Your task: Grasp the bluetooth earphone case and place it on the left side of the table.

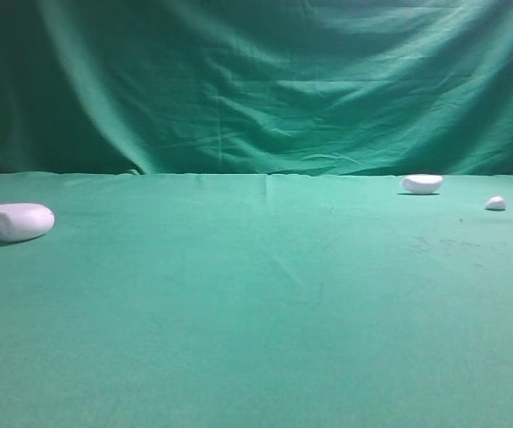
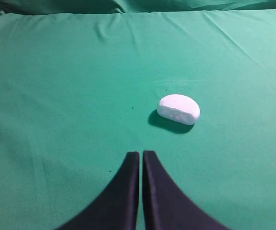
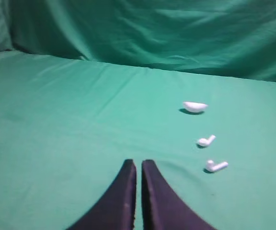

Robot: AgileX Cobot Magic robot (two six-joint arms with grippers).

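From the high view, the bluetooth earphone case (image 1: 16,221) rests on the far left of the green surface (image 1: 256,312), with neither of my pincers beside it. Well apart, at far right, lie a smaller flat white oval (image 1: 422,184) and a tiny white nub (image 1: 495,203).

At my left wrist, my left pincer (image 2: 141,158) is closed, its dark fingers pressed together and holding nothing; the case (image 2: 178,109) sits just beyond it, slightly right.

At my right wrist, my right pincer (image 3: 138,165) is likewise closed and empty. To its right lie the white oval (image 3: 195,106) and two earbuds (image 3: 206,141), one nearer (image 3: 215,166).
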